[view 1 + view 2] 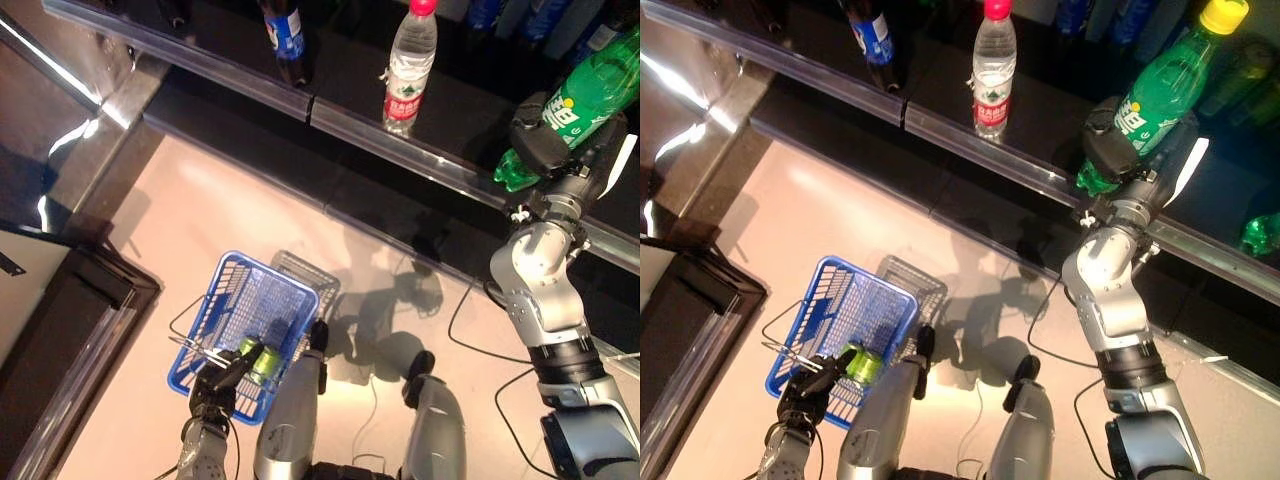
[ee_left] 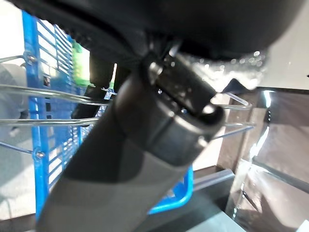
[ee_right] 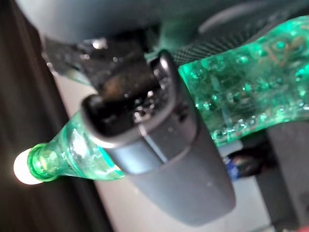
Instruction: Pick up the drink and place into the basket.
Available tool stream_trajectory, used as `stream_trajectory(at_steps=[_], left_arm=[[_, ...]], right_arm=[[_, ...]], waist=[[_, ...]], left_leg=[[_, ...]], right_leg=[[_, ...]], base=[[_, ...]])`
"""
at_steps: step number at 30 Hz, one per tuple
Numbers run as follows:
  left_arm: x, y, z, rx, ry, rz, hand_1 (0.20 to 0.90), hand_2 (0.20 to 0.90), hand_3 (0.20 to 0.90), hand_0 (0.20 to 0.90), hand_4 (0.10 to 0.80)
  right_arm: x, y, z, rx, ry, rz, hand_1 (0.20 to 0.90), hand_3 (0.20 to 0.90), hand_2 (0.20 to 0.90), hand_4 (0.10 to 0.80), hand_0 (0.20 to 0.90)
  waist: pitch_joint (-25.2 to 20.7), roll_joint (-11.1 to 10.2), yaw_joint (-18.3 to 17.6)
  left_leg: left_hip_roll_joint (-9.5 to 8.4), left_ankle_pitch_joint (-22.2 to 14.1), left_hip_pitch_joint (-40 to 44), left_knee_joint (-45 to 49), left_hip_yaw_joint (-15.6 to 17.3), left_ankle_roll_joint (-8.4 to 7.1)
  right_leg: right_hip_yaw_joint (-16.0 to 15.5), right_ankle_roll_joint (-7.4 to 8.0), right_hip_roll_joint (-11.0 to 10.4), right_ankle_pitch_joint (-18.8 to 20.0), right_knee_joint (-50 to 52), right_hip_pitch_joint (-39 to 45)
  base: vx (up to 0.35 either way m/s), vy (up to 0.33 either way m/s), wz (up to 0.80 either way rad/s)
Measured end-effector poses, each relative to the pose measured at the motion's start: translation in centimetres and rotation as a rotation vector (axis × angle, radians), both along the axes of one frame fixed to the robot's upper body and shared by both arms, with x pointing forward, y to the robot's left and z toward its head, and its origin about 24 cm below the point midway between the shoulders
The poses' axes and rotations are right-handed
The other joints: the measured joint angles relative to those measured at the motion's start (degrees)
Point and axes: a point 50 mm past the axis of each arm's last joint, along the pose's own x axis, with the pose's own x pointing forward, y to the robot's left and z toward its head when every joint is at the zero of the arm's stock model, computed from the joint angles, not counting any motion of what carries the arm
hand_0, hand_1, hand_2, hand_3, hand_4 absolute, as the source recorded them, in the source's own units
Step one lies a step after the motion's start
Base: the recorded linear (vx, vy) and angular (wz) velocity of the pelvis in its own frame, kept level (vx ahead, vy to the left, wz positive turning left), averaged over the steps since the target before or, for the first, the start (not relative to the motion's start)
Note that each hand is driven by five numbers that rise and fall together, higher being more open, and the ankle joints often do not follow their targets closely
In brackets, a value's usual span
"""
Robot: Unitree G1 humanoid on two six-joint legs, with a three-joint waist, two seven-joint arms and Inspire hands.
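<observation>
— Presently, where is the drink?
— The green bottle (image 1: pixel 1165 85) sits inside the right robot hand (image 1: pixel 1118 138), fingers curled round its lower body, tilted, cap away from the palm, over the shelf (image 1: pixel 940 125).
— Handling?
— Judged: smooth round plastic, slippery, fairly heavy if full; mid-body hold below the label seems soundest.
— Destination?
— The blue basket (image 1: pixel 225 300) hangs well apart from that hand, its wire handle clasped in the left robot hand (image 1: pixel 215 385); green cans (image 1: pixel 262 362) lie inside.
</observation>
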Motion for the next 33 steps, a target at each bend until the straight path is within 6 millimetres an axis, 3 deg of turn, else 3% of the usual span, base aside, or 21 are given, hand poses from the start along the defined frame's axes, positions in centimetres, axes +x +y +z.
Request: stream_trajectory(at_steps=[11,21,26,33], left_arm=[[0.5,-1.5,2.1,-0.024,-0.141,-0.077,0.300,0.300,0.200,0.300,0.100],[1.9,-2.8,5.3,0.052,-0.302,-0.254,0.300,0.300,0.200,0.300,0.100],[2.4,-3.0,6.5,0.070,-0.368,-0.311,0.300,0.300,0.200,0.300,0.100],[2.6,-2.3,7.9,0.124,-0.360,-0.424,0.300,0.300,0.200,0.300,0.100]], right_arm=[[-2.5,4.4,0.5,-0.178,-0.061,0.467,0.300,0.200,0.300,0.100,0.300],[-3.7,10.8,-2.9,-0.205,0.088,0.943,0.300,0.200,0.300,0.100,0.300],[-4.3,12.4,-4.0,-0.215,0.135,1.035,0.300,0.200,0.300,0.100,0.300],[-4.6,13.1,-4.2,-0.251,0.133,0.998,0.300,0.200,0.300,0.100,0.300]], waist=[[-0.41,0.68,-0.26],[-0.92,1.34,1.65],[-1.05,1.53,4.11],[-1.23,1.58,7.55]], left_leg=[[0.64,0.89,8.08,-5.34,-0.06,-1.40],[0.97,1.52,11.16,-7.90,-3.39,-2.34],[0.84,1.62,11.36,-8.05,-5.00,-2.51],[0.37,2.00,12.05,-8.46,-8.85,-3.14]], right_leg=[[-0.54,-0.20,1.06,-1.90,-1.23,6.25],[-4.91,-0.07,1.25,-3.53,-2.10,11.30],[-6.65,0.00,1.05,-4.24,-2.12,12.77],[-10.19,-0.05,0.72,-5.53,-2.04,15.80]], base=[[0.034,0.004,-0.02],[-0.006,-0.015,0.18],[-0.023,-0.021,0.19],[-0.015,-0.025,0.26]])
